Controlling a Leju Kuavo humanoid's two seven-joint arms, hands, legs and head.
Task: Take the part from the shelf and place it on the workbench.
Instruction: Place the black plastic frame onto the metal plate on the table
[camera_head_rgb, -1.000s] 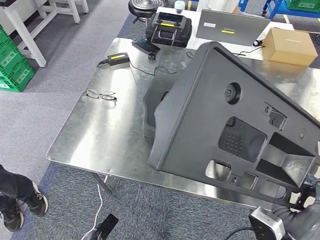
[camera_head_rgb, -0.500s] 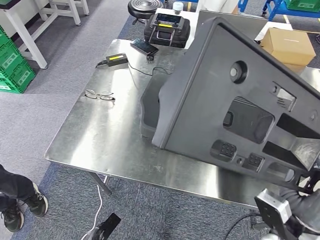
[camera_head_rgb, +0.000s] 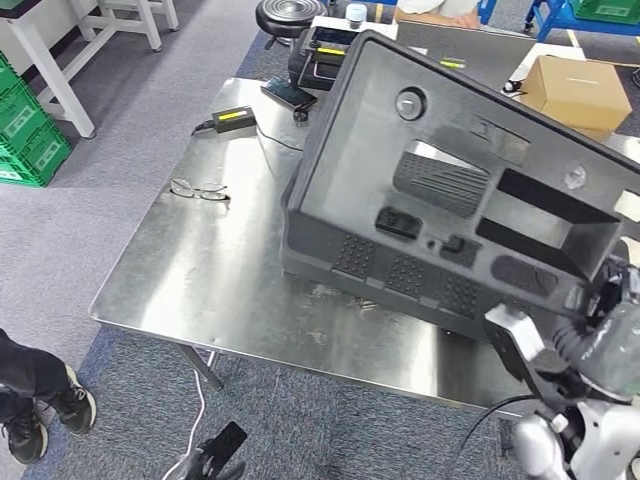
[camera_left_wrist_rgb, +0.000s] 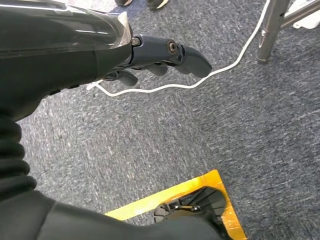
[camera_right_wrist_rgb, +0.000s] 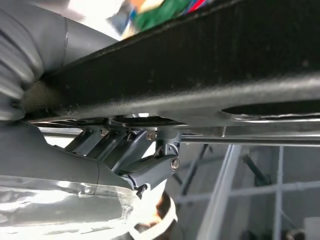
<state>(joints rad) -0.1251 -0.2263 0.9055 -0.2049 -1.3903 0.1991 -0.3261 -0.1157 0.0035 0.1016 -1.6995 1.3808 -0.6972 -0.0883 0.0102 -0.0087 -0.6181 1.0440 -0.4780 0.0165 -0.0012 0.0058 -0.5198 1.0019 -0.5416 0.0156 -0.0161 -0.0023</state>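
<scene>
You're looking at a big black plastic panel (camera_head_rgb: 453, 200), a shallow tray shape with cutouts and a round boss, tilted over another black part on the steel bench (camera_head_rgb: 204, 270). Your right hand (camera_right_wrist_rgb: 151, 155) grips its lower right rim, fingers (camera_right_wrist_rgb: 166, 167) curled beneath. Your left hand (camera_left_wrist_rgb: 124, 55) hangs empty over the carpet, fingers loosely extended.

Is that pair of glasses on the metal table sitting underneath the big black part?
No, the glasses lie on bare table, well clear of the black part.
</scene>
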